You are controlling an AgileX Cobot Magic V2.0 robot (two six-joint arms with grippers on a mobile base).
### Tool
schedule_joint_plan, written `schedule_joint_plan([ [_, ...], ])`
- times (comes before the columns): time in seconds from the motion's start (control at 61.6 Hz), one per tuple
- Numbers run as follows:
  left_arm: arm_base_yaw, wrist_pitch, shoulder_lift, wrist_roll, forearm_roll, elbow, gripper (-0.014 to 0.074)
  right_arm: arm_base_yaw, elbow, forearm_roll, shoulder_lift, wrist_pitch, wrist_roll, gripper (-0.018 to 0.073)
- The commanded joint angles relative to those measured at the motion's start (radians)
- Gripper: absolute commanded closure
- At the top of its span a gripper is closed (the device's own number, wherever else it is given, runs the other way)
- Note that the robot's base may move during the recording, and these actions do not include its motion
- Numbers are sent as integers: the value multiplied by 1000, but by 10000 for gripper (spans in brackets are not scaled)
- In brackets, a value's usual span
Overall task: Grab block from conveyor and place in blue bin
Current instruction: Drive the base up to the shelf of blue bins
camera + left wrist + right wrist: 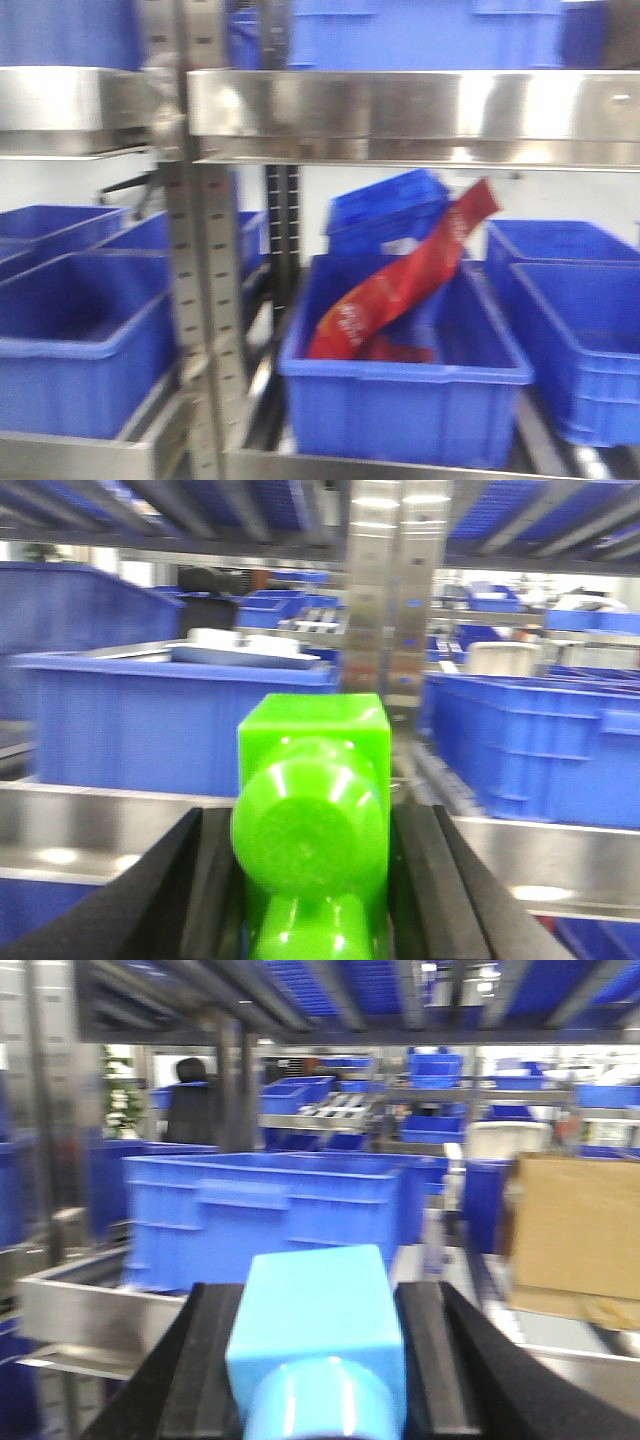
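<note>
Blocks both aloft: green block clamped in left hand, light-blue block clamped in right hand, blue bin ahead on shelf. Probably light, stiff, glossy plastic; flat side faces grip best, rounded stud slippery.

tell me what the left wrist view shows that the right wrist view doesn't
Only the left wrist view: a green block held in the left tool. Only the right wrist view: a light blue block held in the right tool, and a cardboard box at right. Both: a blue bin ahead on a steel shelf, with more bins behind.
</note>
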Motion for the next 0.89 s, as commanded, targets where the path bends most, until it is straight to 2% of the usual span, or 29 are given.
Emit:
schedule_joint_plan([
  [0.0, 2, -19, -4, 0, -6, -1, 707, 0, -1, -8, -2, -22, -6, 727],
  [0.876, 2, -19, -4, 0, -6, -1, 707, 0, -1, -8, -2, -22, -6, 727],
])
